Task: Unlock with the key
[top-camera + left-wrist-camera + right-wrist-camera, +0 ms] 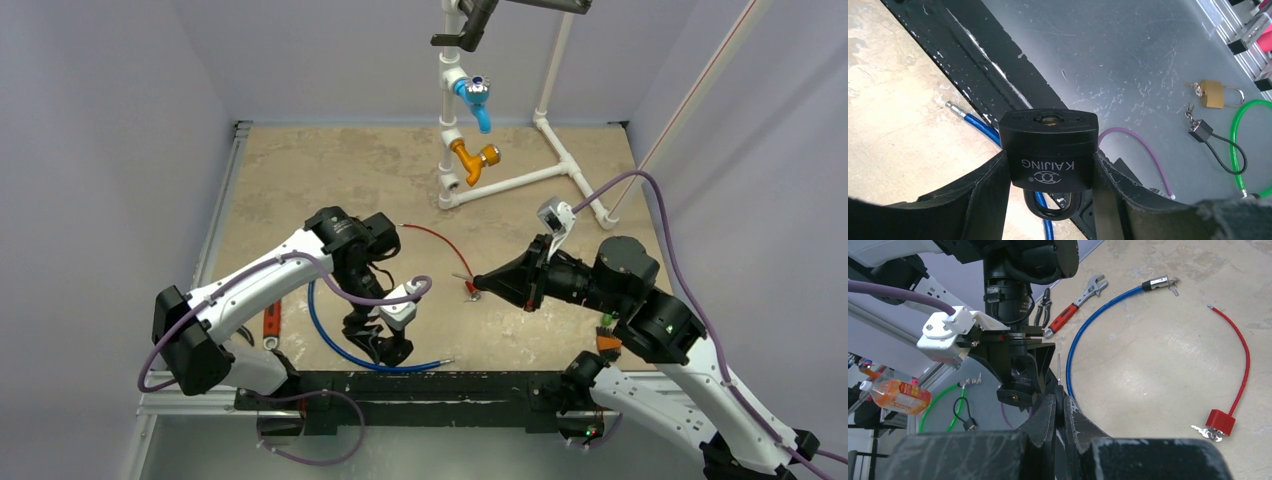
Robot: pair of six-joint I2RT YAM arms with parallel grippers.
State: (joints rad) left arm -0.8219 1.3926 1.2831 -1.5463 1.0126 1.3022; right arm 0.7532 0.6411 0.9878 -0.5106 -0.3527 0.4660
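Two arms: left arm (pixel 258 277) and right arm (pixel 625 270). Three padlocks: black padlock (pixel 1048 145), brass padlock (pixel 1213 95), small black lock (pixel 1202 131). Three cables: blue cable (pixel 980 127), red cable (pixel 1246 352), green cable (pixel 1232 137). Two taps: blue tap (pixel 476 100), orange tap (pixel 470 160). One pipe frame (pixel 520 180), one wrench (pixel 1075 302), one pliers (pixel 1044 305), one bottle (pixel 898 396). One single key (pixel 1059 367), and what look like five key bunches (pixel 1193 89) (pixel 1189 111) (pixel 1207 432), too small to count key by key.
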